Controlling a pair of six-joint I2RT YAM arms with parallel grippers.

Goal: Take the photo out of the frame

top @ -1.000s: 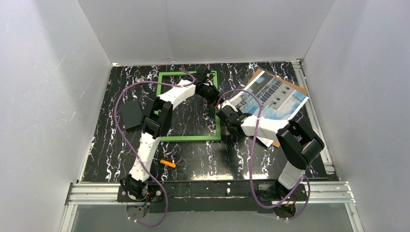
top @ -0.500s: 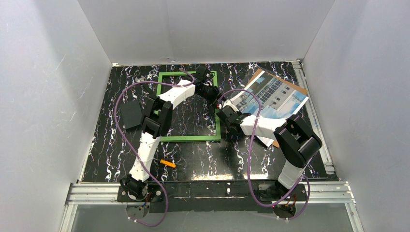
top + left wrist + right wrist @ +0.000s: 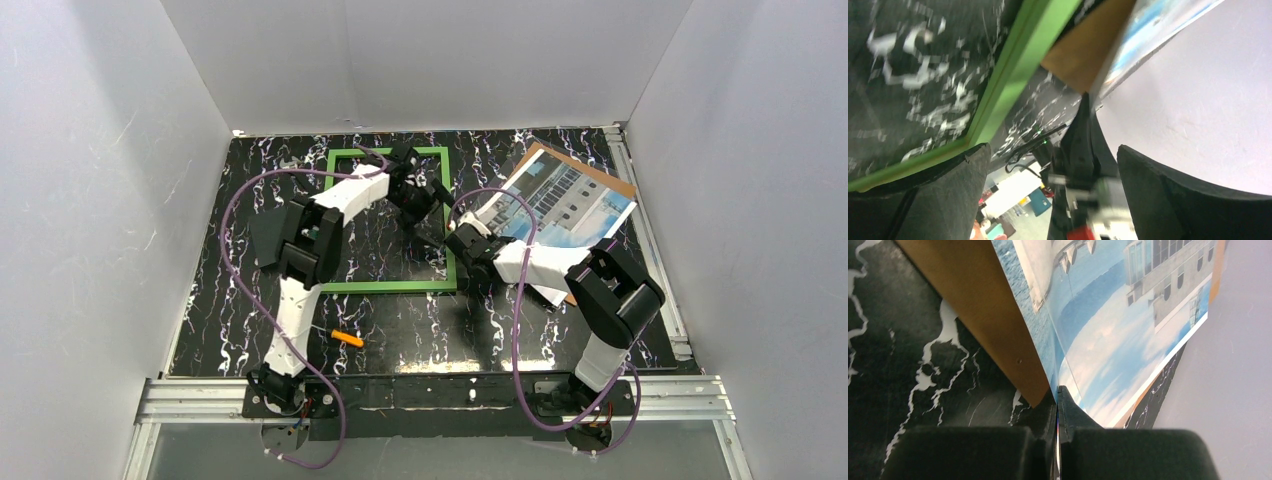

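The frame [image 3: 340,158] lies flat on the black marbled table, green and with nothing inside it. The photo [image 3: 565,205], a white building under blue sky, rests on a brown backing board [image 3: 612,180] to the right of it. My right gripper [image 3: 460,236] is shut on the photo's near left corner. In the right wrist view the photo [image 3: 1128,315] runs in between the closed fingers, and the board [image 3: 978,305] ends just beside them. My left gripper [image 3: 417,196] hangs open over the frame's right side, holding nothing. Its wrist view shows the frame [image 3: 1018,70], the board [image 3: 1088,50] and the right gripper [image 3: 1080,165].
A dark grey square [image 3: 266,238] lies at the left, partly behind my left arm. A small orange piece [image 3: 347,338] sits near the front. White walls close in three sides, and a metal rail [image 3: 700,395] runs along the near edge.
My left gripper has opened and drawn back to the left, away from the photo's corner. My right gripper has closed on that corner.
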